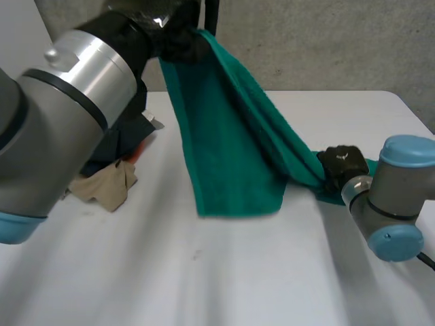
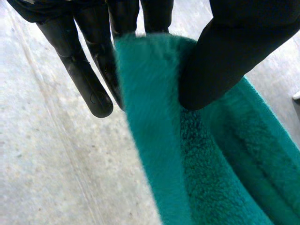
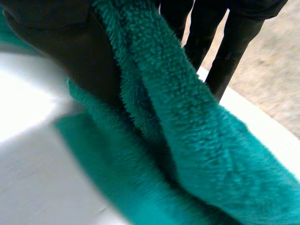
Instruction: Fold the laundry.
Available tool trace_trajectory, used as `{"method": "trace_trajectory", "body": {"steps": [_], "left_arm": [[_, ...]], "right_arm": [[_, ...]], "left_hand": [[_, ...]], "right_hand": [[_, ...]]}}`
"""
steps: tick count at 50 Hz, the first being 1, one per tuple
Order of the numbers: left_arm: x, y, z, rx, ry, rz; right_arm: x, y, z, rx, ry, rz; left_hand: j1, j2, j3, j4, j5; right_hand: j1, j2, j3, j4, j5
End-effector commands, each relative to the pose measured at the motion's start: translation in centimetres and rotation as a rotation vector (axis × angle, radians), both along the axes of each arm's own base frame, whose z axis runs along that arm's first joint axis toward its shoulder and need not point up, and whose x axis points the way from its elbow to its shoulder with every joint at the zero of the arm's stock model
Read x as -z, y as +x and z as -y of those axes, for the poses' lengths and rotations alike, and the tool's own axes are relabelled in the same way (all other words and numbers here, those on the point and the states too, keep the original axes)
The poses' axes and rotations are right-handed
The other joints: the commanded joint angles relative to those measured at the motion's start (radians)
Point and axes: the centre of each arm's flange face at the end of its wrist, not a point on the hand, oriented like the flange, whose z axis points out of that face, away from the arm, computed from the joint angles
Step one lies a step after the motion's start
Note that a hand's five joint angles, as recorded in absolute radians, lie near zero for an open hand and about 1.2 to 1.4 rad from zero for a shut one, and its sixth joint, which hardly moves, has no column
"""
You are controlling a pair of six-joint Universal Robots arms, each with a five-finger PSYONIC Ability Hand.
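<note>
Right, the left hand (image 2: 224, 56) is raised high over the back of the bench (image 1: 204, 272). Its thumb presses the green towel (image 1: 228, 146) against straight fingers (image 2: 89, 79) behind the cloth, a firm pinch on the towel's upper end. The right hand (image 3: 65, 51) sits low, near the bench surface, with its thumb on one face of the pile fabric and its fingers (image 3: 225, 42) on the other, nipping the towel's opposite end.

Between the two, the towel runs as a steep slope from high on the left down to low on the right. It is bunched along the top edge, and its loose lower hem hangs above the bench in the middle.

By my reading this is the stretch-out stage: the towel is picked and held at two points but not yet laid flat, so no fold has been made.

The next move probably calls for the left hand to come down level with the right. Both pinches should keep tension so the sheet lands smooth and not doubled on that trailing hem, and it should stay clear of the laundry pile (image 1: 112, 170) near the left arm.

The count:
- One green towel, in two hands.
- One pile waiting, showing a beige cloth (image 1: 109, 189), a dark garment (image 1: 132, 132) and a sliver of something red (image 1: 138, 151). That makes at least three pieces, and more may be hidden behind the arm.
</note>
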Motion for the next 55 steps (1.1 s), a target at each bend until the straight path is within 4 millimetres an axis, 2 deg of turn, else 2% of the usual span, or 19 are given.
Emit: {"method": "trace_trajectory", "body": {"steps": [1,2,3,5,10,13,17,23,24,27,28,30,32,34,36,39,45,47,55], "left_arm": [[-1.3,1.9,0.6,-0.055,-0.032,-0.007],[-1.3,2.2,0.7,-0.064,-0.03,-0.005],[-1.3,2.5,0.9,-0.074,-0.025,-0.001],[-1.2,3.6,1.3,-0.107,-0.007,0.016],[-0.3,5.5,2.4,-0.17,0.041,0.048],[1.5,5.9,3.0,-0.187,0.091,0.078],[3.7,5.7,3.4,-0.186,0.15,0.114],[10.1,4.5,5.2,-0.175,0.299,0.225],[10.8,4.3,5.5,-0.173,0.316,0.239],[13.8,3.3,6.3,-0.155,0.378,0.286],[14.2,2.9,6.4,-0.148,0.384,0.292],[15.6,1.6,6.8,-0.129,0.4,0.311],[16.2,0.8,7.0,-0.117,0.404,0.317],[16.7,0.1,7.5,-0.112,0.405,0.321],[16.7,0.0,7.9,-0.114,0.404,0.315],[16.5,-0.1,8.0,-0.114,0.397,0.309],[16.4,-0.2,7.7,-0.108,0.395,0.311],[15.9,-0.1,7.6,-0.108,0.386,0.305],[15.4,0.1,7.5,-0.107,0.374,0.296]], "right_arm": [[-13.4,-0.4,-2.5,-0.027,-0.262,0.045],[-16.2,-0.6,-4.0,-0.068,-0.288,0.041],[-16.3,-0.6,-4.0,-0.068,-0.288,0.041],[-19.5,-1.7,-5.2,-0.132,-0.278,-0.01],[-21.7,-4.3,-5.3,-0.155,-0.181,-0.094],[-21.9,-5.8,-5.1,-0.16,-0.099,-0.123],[-20.5,-5.8,-4.2,-0.182,-0.039,-0.183],[-14.8,-4.5,-1.9,-0.254,0.083,-0.282],[-12.9,-3.9,-1.4,-0.274,0.113,-0.299],[-10.1,-2.8,0.0,-0.287,0.111,-0.331],[-8.4,-2.4,1.1,-0.276,0.092,-0.356],[-7.1,-2.2,2.3,-0.252,0.05,-0.386],[-5.9,-1.8,4.0,-0.195,-0.045,-0.419],[-6.1,-1.8,5.3,-0.119,-0.159,-0.424],[-6.3,-1.8,5.7,-0.054,-0.232,-0.418],[-6.1,-1.7,4.9,-0.036,-0.226,-0.402],[-8.8,-2.2,0.7,0.005,-0.162,-0.222],[-9.0,-2.6,-0.8,0.016,-0.094,-0.153],[-7.3,-3.2,-4.4,0.039,0.184,-0.02]], "left_hand": [[0.238,0.2,0.205,0.195,0.235],[0.238,0.2,0.205,0.195,0.235],[0.238,0.2,0.205,0.195,0.235],[0.238,0.2,0.205,0.195,0.235],[0.238,0.2,0.205,0.195,0.235],[0.238,0.2,0.205,0.195,0.235],[0.238,0.2,0.205,0.195,0.235],[0.238,0.2,0.205,0.195,0.235],[0.238,0.2,0.205,0.195,0.235],[0.238,0.2,0.205,0.195,0.235],[0.238,0.2,0.205,0.195,0.235],[0.238,0.2,0.205,0.195,0.235],[0.238,0.2,0.205,0.195,0.235],[0.238,0.2,0.205,0.195,0.235],[0.238,0.2,0.205,0.195,0.235],[0.238,0.2,0.205,0.195,0.235],[0.238,0.2,0.205,0.195,0.235],[0.238,0.2,0.205,0.195,0.235],[0.238,0.2,0.205,0.195,0.235]], "right_hand": [[0.272,0.22,0.218,0.209,0.235],[0.272,0.22,0.218,0.209,0.235],[0.272,0.22,0.218,0.209,0.235],[0.272,0.22,0.218,0.209,0.235],[0.272,0.22,0.218,0.209,0.235],[0.272,0.22,0.218,0.209,0.235],[0.272,0.22,0.218,0.209,0.235],[0.272,0.22,0.218,0.209,0.235],[0.272,0.22,0.218,0.209,0.235],[0.272,0.22,0.218,0.209,0.235],[0.272,0.22,0.218,0.209,0.235],[0.272,0.22,0.218,0.209,0.235],[-0.136,-0.187,-0.19,-0.199,-0.172],[-0.924,-0.975,-0.978,-0.986,-0.96],[-0.95,-1.001,-1.004,-1.013,-0.986],[-0.95,-1.001,-1.004,-1.013,-0.986],[-0.95,-1.001,-1.004,-1.013,-0.986],[-0.829,-0.88,-0.883,-0.892,-0.866],[-0.626,-0.677,-0.68,-0.689,-0.662]]}}
